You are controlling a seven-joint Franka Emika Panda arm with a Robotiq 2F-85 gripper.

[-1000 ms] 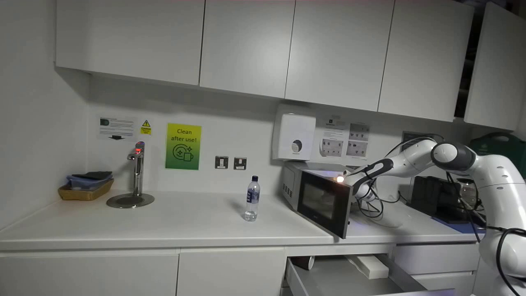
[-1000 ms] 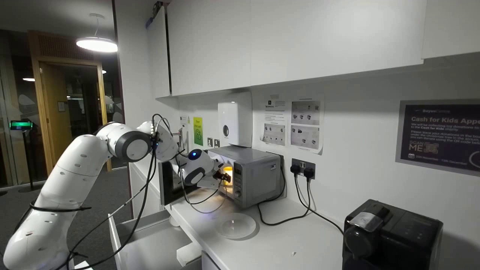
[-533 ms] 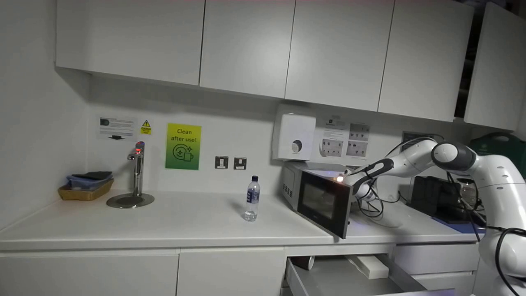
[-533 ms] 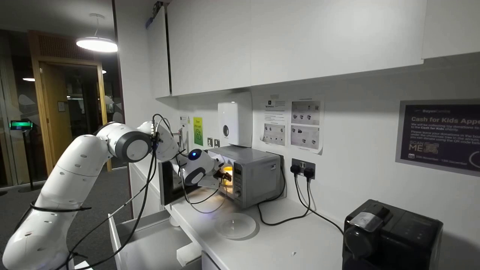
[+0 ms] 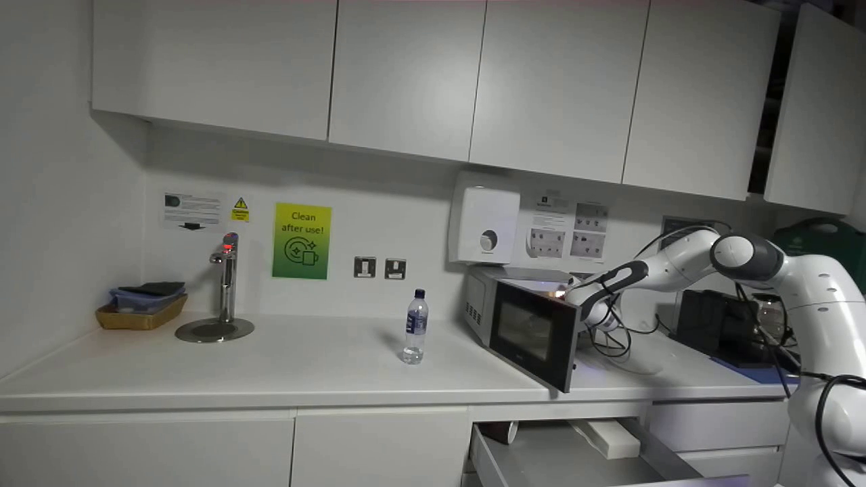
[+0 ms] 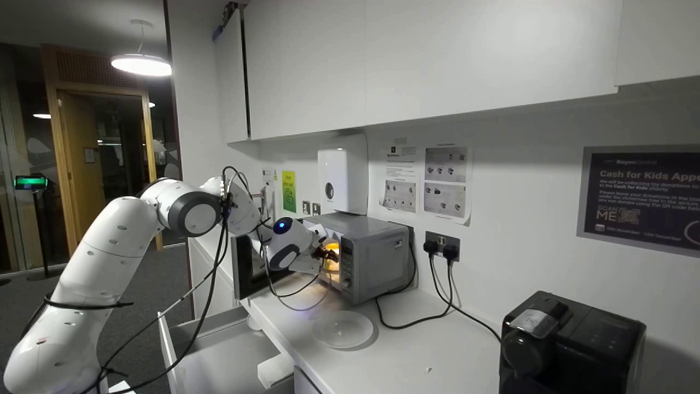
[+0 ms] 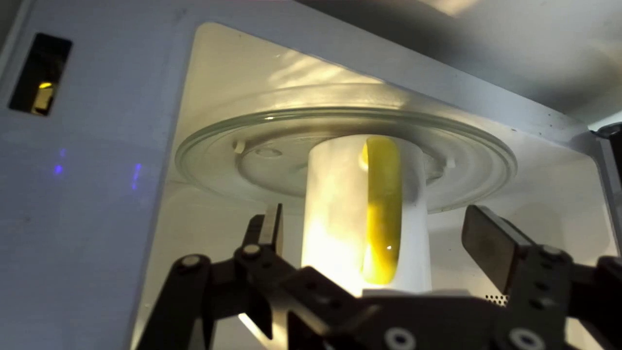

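White mug [image 7: 335,209] stands on the glass turntable [image 7: 218,165] inside the microwave [image 6: 377,262]; I hold the end effector [image 7: 376,226] empty and spread wide, facing the yellow handle [image 7: 384,209], apparently for positioning, and the next move calls for straight, centred travel.

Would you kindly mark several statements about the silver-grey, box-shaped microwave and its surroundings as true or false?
1. The yellow-handled white mug rests on a round clear-glass turntable. True.
2. The black two-fingered gripper is clamped on the mug. False: the gripper stands open.
3. The clear plastic bottle lies sideways. False: the bottle stands upright.
4. The dark-windowed door of the microwave is open. True.
5. The grey drawer is pulled open. True.
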